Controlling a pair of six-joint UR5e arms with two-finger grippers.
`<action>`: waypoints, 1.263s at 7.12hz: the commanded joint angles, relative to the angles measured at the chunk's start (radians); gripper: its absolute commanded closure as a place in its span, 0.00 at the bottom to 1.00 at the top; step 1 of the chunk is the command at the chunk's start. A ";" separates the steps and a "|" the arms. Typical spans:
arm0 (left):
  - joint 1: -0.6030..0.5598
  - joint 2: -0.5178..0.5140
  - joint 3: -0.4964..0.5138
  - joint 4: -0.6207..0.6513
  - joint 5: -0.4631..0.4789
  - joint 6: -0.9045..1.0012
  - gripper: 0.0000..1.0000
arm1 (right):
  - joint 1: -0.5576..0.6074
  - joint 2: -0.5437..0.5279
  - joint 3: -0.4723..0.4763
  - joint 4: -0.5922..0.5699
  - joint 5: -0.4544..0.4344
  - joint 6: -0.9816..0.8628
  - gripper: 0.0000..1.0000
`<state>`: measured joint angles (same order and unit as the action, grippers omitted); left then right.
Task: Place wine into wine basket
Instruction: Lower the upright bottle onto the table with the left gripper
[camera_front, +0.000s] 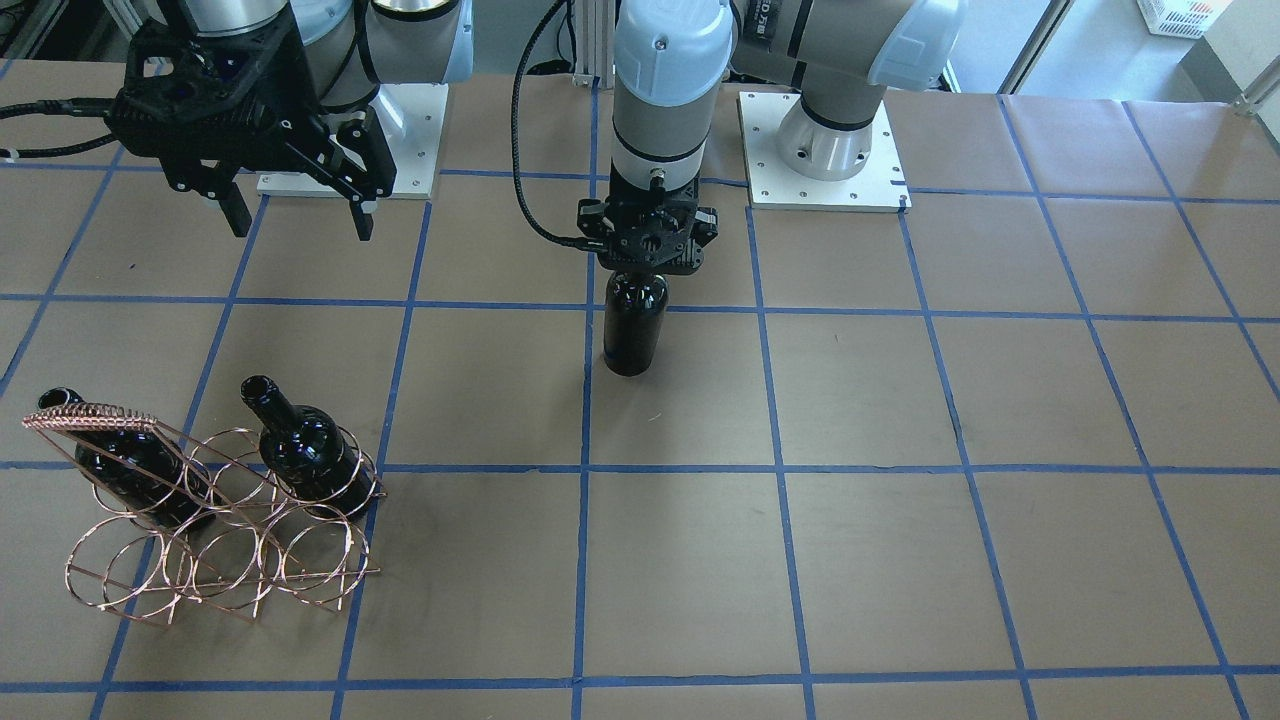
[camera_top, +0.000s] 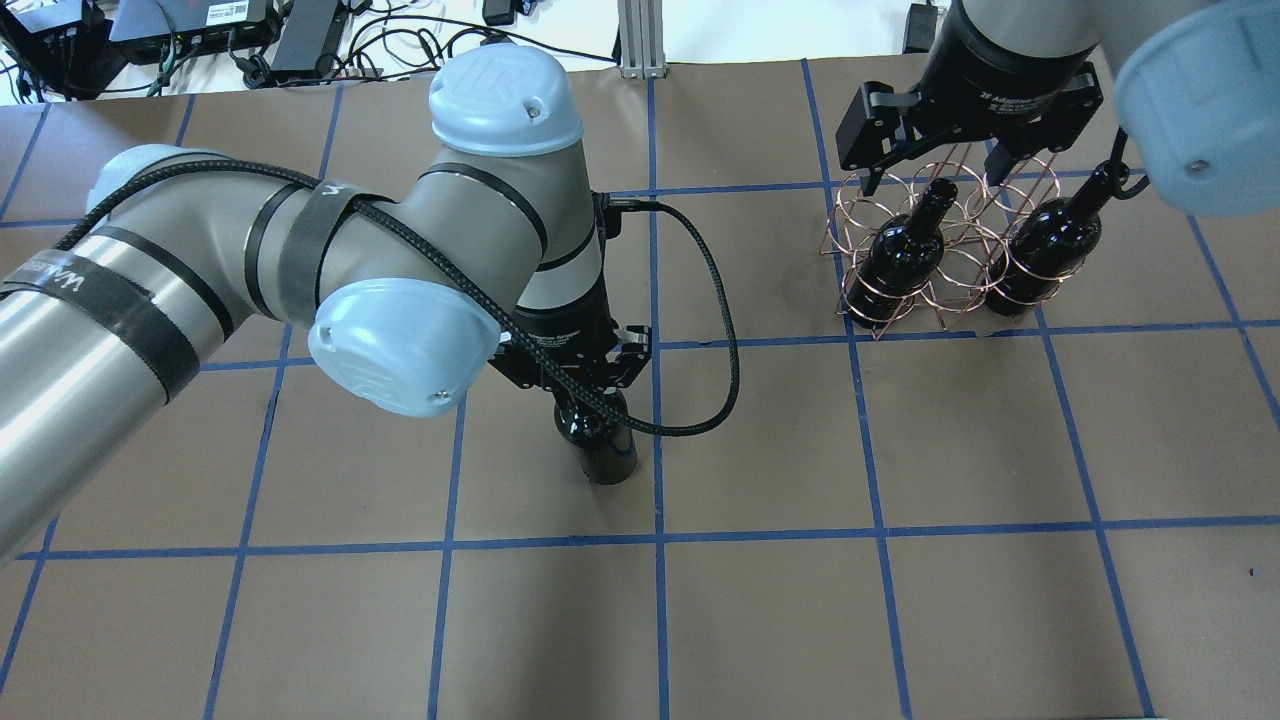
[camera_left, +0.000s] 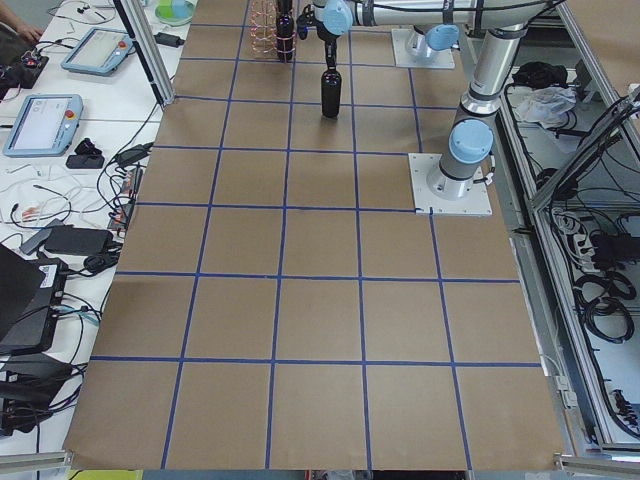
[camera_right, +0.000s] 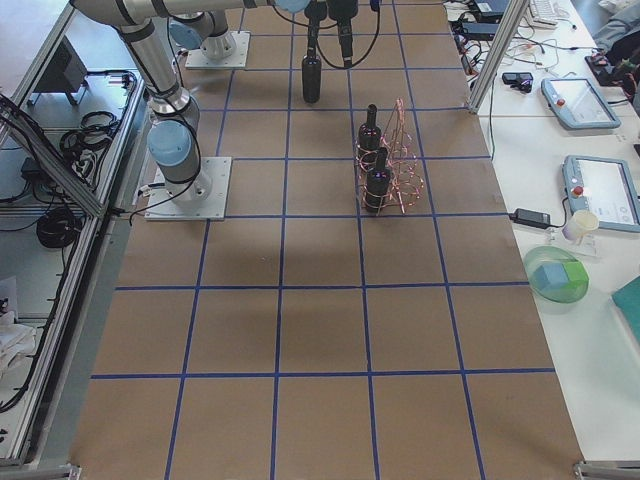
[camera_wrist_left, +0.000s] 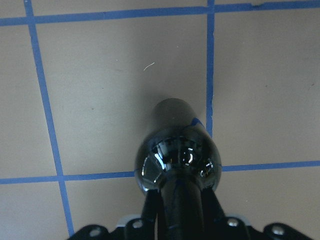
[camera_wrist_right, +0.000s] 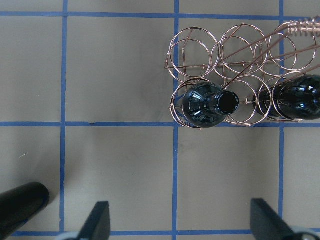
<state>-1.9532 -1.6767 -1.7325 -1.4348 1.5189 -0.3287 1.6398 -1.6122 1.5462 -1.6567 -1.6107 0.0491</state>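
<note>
1. Table: all the action sits in the upper and left parts of the front view.
2. Basket: it stands at lower left of the front view, well apart from the centre. Two stored bottles already lean in its loops, necks up. The other loops look free.
3. Bottle: it is upright at upper centre, not yet in the basket. I cannot tell whether its base touches the table.
4. Right gripper: it hangs at upper left, jaws spread wide and holding nothing.
5. Left gripper: its jaws are clamped on the bottle's neck from above.
6. I judge two of three placed. I have yet to carry this one across, seat it in a free loop and let go.
</note>
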 joint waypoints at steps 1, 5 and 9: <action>-0.013 0.000 -0.001 0.002 0.000 -0.007 1.00 | 0.000 0.000 0.000 0.000 -0.001 0.000 0.00; -0.015 -0.006 -0.002 -0.003 -0.023 -0.006 1.00 | 0.000 0.000 0.000 0.000 0.000 0.000 0.00; -0.015 -0.006 -0.002 -0.009 -0.019 -0.004 1.00 | 0.000 0.000 0.000 0.000 0.002 0.000 0.00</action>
<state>-1.9681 -1.6827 -1.7349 -1.4407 1.4996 -0.3325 1.6398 -1.6122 1.5462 -1.6567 -1.6103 0.0491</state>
